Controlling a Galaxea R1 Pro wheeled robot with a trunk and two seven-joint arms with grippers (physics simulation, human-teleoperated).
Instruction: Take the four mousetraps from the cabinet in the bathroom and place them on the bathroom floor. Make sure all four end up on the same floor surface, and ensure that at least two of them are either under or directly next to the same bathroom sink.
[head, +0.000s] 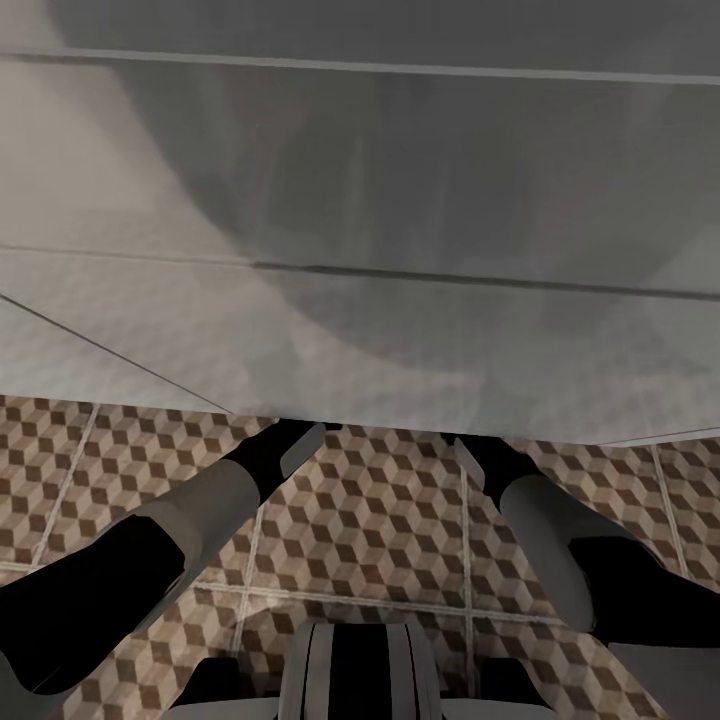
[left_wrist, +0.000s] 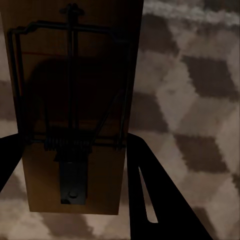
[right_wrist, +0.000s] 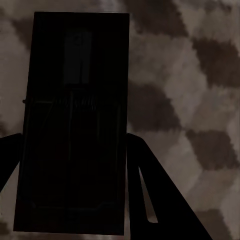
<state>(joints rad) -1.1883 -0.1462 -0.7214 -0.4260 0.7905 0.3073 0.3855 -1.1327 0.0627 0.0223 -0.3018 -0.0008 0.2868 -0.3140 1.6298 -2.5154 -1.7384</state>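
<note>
beneath the white sink (head: 360, 250), each gripper's fingers clasped one mousetrap, left (left_wrist: 75, 115) and right (right_wrist: 72, 125), flat over the bathroom floor (head: 380, 530), apparently for placing under the basin.

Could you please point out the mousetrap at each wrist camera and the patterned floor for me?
left mousetrap (left_wrist: 75, 125): left wrist view, on its wooden board by the spring.
right mousetrap (right_wrist: 72, 140): right wrist view, middle of its dark board.
bathroom floor (head: 380, 530): head view, bare cube-pattern tile between the arms.

The head camera looks steeply down over cube-patterned floor (head: 380, 540); both wrist cameras sit very near it, seemingly facing downward.
</note>
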